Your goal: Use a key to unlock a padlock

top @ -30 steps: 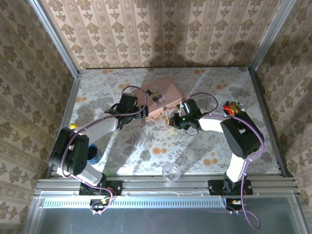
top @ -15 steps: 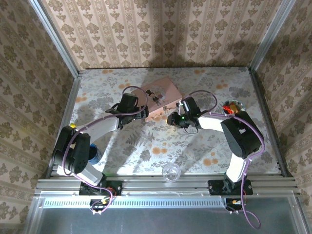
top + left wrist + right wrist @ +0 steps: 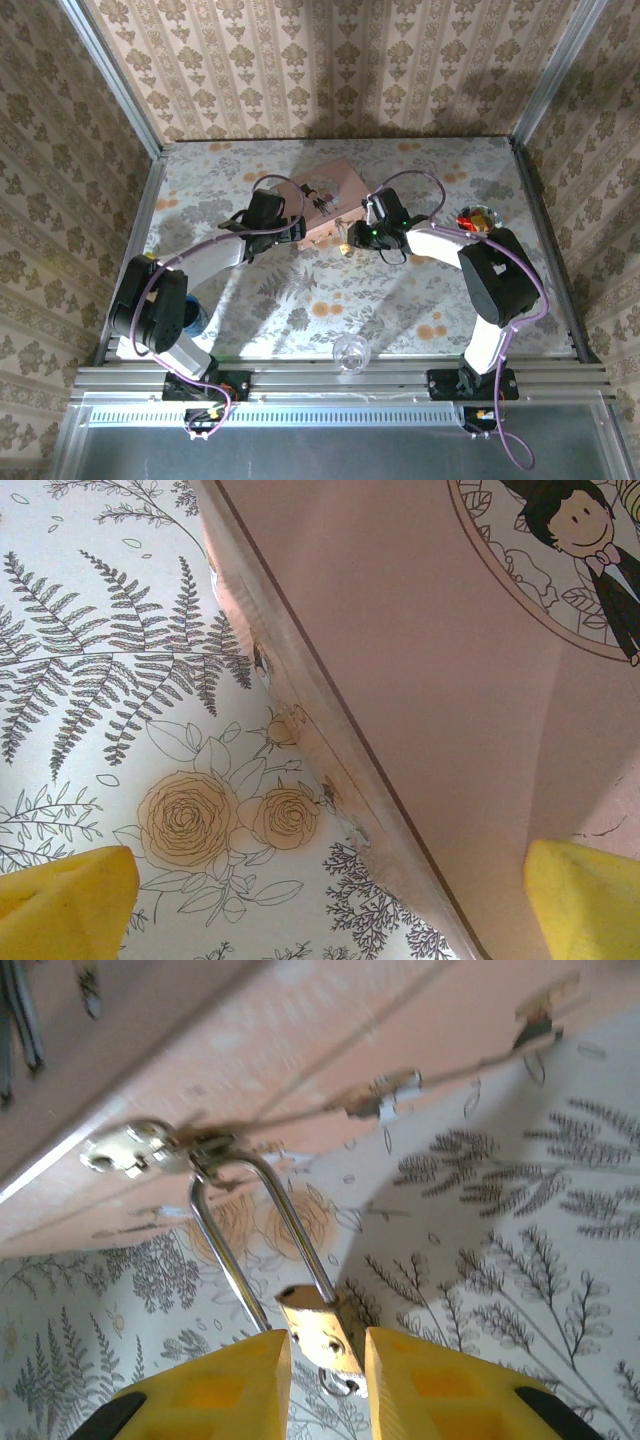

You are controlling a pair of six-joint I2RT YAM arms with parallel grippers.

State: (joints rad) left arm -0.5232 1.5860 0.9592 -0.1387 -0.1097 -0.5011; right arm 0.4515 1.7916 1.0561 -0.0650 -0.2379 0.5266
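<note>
A tiny brass padlock (image 3: 325, 1335) hangs by its thin silvery shackle (image 3: 290, 1230) from the round metal hasp (image 3: 130, 1148) on the pink box (image 3: 300, 1030). The hole in the top of its body is empty, and one shackle leg runs down beside the body. My right gripper (image 3: 328, 1365) is part open at the padlock body, yellow fingers (image 3: 215, 1385) on either side. A small silvery ring (image 3: 342, 1384) pokes out below; the key is hidden. From above, the right gripper (image 3: 362, 233) is at the box's front edge by the padlock (image 3: 345, 247). The left gripper (image 3: 320, 910) is open, straddling the box's side wall (image 3: 330, 770).
The pink picture-lidded box (image 3: 325, 198) lies mid-table between the two arms. A clear glass ball (image 3: 350, 352) rests near the front edge. A colourful object (image 3: 478, 217) sits at the right and a blue one (image 3: 193, 318) by the left arm's base. Walls enclose three sides.
My right gripper has moved up and back toward the box's front edge, and its jaws have widened from fully shut. The left arm has stayed still.
</note>
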